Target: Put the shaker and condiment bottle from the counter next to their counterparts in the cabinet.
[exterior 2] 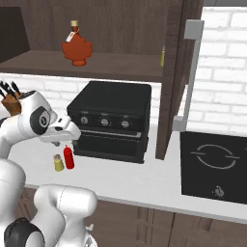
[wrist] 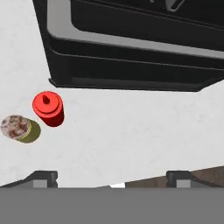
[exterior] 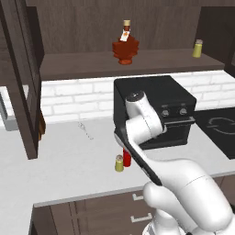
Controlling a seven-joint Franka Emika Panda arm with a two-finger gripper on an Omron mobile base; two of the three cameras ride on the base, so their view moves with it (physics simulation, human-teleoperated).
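The yellow-green shaker (exterior: 119,163) with its grey cap stands on the pale counter (exterior: 69,160) in front of the black toaster oven. The red condiment bottle (exterior: 126,159) stands right beside it, partly behind my arm. From above they appear as the condiment bottle (wrist: 48,108) and the shaker (wrist: 19,128), left of my gripper (wrist: 110,179). The gripper is open, its fingertips (wrist: 41,177) wide apart with nothing between them, and it hangs above the counter. On the cabinet shelf (exterior: 92,62) stand the counterparts: the amber leaf-shaped bottle (exterior: 125,48) and a matching shaker (exterior: 197,48).
The black toaster oven (exterior: 156,108) sits on the counter under the shelf. A black cooktop (exterior 2: 214,164) lies to the right. Open dark cabinet doors (exterior: 18,78) flank the shelf, and a knife block (exterior 2: 9,99) stands at the left.
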